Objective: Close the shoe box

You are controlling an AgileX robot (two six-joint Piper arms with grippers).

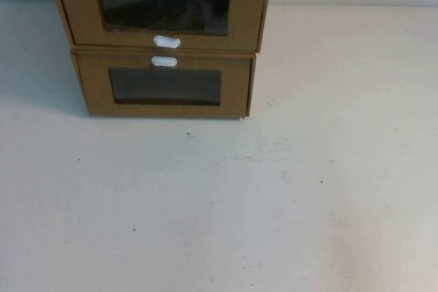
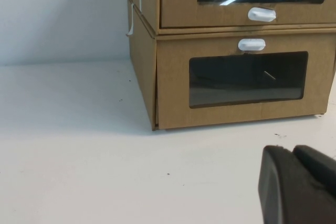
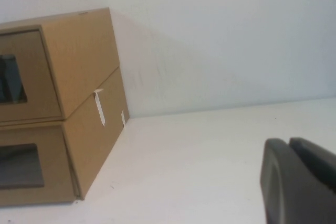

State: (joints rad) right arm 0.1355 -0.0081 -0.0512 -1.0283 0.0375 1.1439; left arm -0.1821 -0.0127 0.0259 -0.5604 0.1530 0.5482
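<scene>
Neither arm showed in our high view. Left gripper (image 2: 302,187) and right gripper (image 3: 302,182) each appeared only as a dark finger edge in their own wrist views, low over the table (image 2: 79,145).

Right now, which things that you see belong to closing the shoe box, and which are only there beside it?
Belong to the job:
- shoe box, upper of the stack, white tab below its window
- left gripper, low above the table, in front of the stack
- right gripper, off to the stack's right

Only there:
- lower box, tab above its window
- table
</scene>
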